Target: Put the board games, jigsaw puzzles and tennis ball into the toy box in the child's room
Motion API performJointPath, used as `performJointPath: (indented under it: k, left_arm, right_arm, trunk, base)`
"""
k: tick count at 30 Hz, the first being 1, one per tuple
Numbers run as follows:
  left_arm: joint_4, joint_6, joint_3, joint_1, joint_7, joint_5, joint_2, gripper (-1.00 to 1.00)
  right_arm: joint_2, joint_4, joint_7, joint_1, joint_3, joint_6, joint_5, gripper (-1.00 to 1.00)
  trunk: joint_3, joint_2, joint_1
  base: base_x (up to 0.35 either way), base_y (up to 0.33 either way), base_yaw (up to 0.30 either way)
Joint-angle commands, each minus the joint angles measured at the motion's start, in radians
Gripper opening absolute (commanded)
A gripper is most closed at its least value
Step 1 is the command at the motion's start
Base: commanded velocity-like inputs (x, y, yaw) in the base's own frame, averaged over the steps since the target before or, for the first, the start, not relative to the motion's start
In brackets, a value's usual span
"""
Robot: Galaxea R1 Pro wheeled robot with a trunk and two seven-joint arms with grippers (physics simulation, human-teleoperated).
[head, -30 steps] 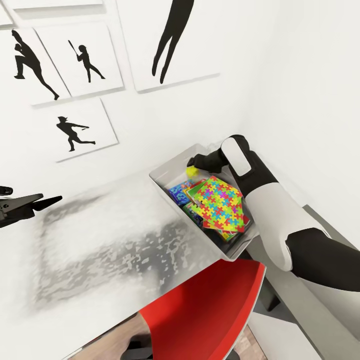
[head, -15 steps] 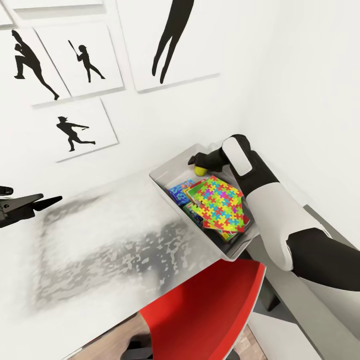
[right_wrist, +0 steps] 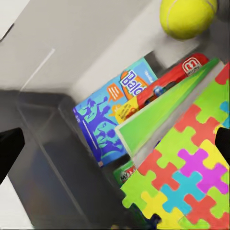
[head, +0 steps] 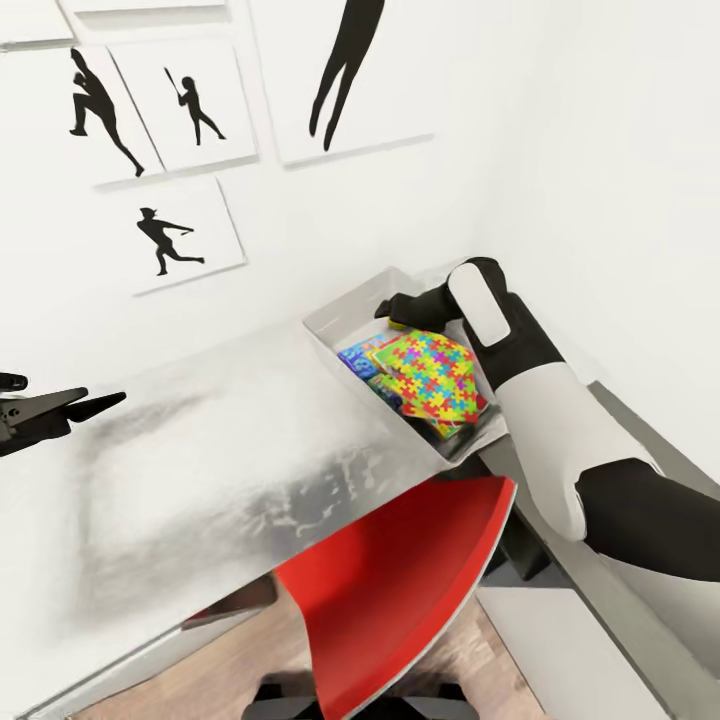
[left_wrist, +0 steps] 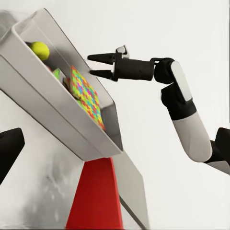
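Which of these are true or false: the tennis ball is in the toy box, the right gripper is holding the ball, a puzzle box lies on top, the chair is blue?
The tennis ball lies inside the toy box: true.
The right gripper holds the ball: false; its fingers are open and empty above the box.
A jigsaw puzzle box lies on top of the pile: true.
The chair is blue: false; it is red.

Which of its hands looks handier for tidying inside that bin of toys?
Right, probably: the right hand hangs open above the toy box, near the tennis ball; the left hand sits far across the table.
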Motion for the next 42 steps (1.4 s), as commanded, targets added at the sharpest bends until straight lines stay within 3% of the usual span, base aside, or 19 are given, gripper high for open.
performJointPath:
  k: [1,9,18,21,24,33,42]
  left_arm:
    - [0.0,0.011,0.0,-0.001,-0.004,-0.001,0.0,1.0]
    - [-0.001,0.011,-0.001,-0.001,-0.004,0.0,0.0,1.0]
    - [0.0,0.011,0.0,-0.001,-0.004,0.002,0.003,1.0]
    - [-0.001,0.011,0.001,-0.001,-0.004,0.002,0.005,1.0]
    - [0.0,0.011,0.0,-0.001,-0.004,0.002,0.005,1.0]
    - [-0.001,0.011,0.0,-0.001,-0.004,0.002,0.005,1.0]
    - [-0.001,0.011,0.003,-0.001,-0.004,0.002,0.006,1.0]
  right_arm:
    - [-0.001,-0.016,-0.011,-0.001,0.0,0.009,-0.01,1.0]
    - [-0.034,-0.133,-0.013,-0.002,-0.013,0.046,-0.013,1.0]
    - [-0.047,-0.216,-0.012,-0.001,-0.014,0.046,-0.023,1.0]
    - [-0.05,-0.285,-0.012,0.001,-0.012,0.046,-0.026,1.0]
    - [-0.069,-0.318,-0.011,0.007,-0.012,0.046,-0.027,1.0]
    - [-0.112,-0.33,-0.011,0.032,-0.012,0.046,-0.031,1.0]
    - [-0.122,-0.33,-0.011,0.035,-0.014,0.046,-0.033,1.0]
  trunk:
    - [0.0,-0.002,0.0]
    - [0.012,-0.002,0.0]
    - [0.027,-0.002,0.0]
    - [0.032,-0.002,0.0]
    - [0.037,-0.002,0.0]
    - [0.051,-0.002,0.0]
    - [0.066,-0.002,0.0]
  base:
    - [-0.317,0.0,0.0]
    - [-0.221,0.0,0.0]
    - [-0.013,0.0,0.0]
    - [0.0,0.0,0.0]
    - [-0.098,0.0,0.0]
    - [-0.293,0.0,0.0]
    - [-0.328,0.0,0.0]
